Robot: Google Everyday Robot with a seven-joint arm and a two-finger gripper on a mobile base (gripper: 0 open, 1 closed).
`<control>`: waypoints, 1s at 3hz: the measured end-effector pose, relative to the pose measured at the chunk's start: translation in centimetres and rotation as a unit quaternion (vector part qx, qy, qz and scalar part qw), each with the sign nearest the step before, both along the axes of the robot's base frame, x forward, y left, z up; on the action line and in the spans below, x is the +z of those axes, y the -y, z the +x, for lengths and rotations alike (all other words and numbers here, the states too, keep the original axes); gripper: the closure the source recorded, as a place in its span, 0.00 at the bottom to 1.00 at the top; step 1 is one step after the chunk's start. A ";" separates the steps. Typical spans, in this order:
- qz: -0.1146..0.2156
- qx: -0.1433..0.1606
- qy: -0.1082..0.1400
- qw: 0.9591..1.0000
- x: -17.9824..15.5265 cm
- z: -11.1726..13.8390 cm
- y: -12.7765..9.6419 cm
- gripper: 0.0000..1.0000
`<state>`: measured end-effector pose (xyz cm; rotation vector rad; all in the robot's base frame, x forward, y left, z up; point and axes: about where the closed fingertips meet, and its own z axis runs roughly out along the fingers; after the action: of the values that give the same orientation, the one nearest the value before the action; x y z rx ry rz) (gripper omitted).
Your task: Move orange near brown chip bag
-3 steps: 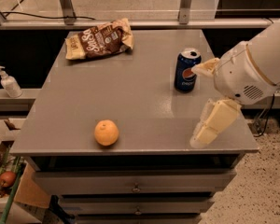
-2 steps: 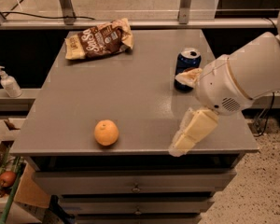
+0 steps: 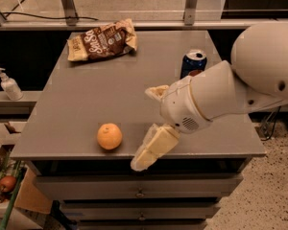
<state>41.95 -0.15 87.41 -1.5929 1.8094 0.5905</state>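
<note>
The orange sits near the front edge of the grey table, left of centre. The brown chip bag lies at the table's far left corner, well away from the orange. My gripper hovers over the front edge, just right of the orange and apart from it. Its two cream fingers are spread wide and hold nothing.
A blue soda can stands at the back right, partly behind my arm. A white pump bottle stands on a ledge to the left. A reddish fruit lies in a box on the floor at lower left.
My arm has swung left along the front of the table, bringing the open gripper from the right side to just beside the orange. The orange, bag and can have not moved.
</note>
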 end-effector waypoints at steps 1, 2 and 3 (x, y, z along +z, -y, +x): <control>0.021 0.013 -0.006 1.000 -1.7 0.0 -3.5 0.00; 0.027 0.028 -0.008 0.999 -3.1 0.4 -6.0 0.00; 0.029 0.038 -0.012 0.999 -4.4 0.6 -7.6 0.00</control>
<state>42.60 7.46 83.04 -1.6277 1.7399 0.6920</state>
